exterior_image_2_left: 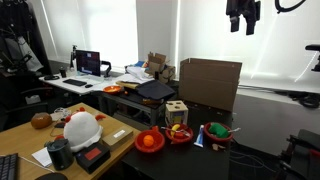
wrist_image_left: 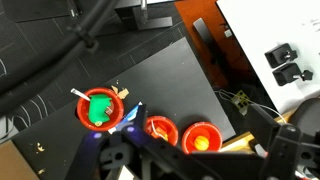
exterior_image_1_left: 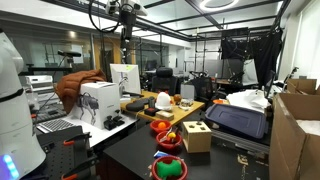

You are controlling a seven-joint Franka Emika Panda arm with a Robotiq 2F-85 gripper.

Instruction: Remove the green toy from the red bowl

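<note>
You are at the approach step: the gripper (exterior_image_2_left: pixel 243 16) hangs high above the table (wrist_image_left: pixel 150 70), well apart from everything on it, and holds nothing. Its jaws look spread (the exterior pictures are small, so take that with some caution). The green toy (wrist_image_left: pixel 97 113) lies inside the red bowl (wrist_image_left: pixel 100 91), about in its middle. The wrist view looks down on both, off to one side of centre.

As I judge it, your next move is to shift sideways until the toy sits centred beneath the gripper. Then come straight down and close on the toy alone, keeping off the bowl's rim.

Mind the neighbours. A smaller red dish (wrist_image_left: pixel 160 128) stands just beside the bowl, and a wooden box (exterior_image_2_left: pixel 176 112) stands near both. The tall cardboard box (exterior_image_2_left: pixel 208 82) behind them is well apart and should not trouble a vertical descent. On the side of the bowl away from the dish, the dark tabletop ends, so there is no room to carry the toy out and set it down.
</note>
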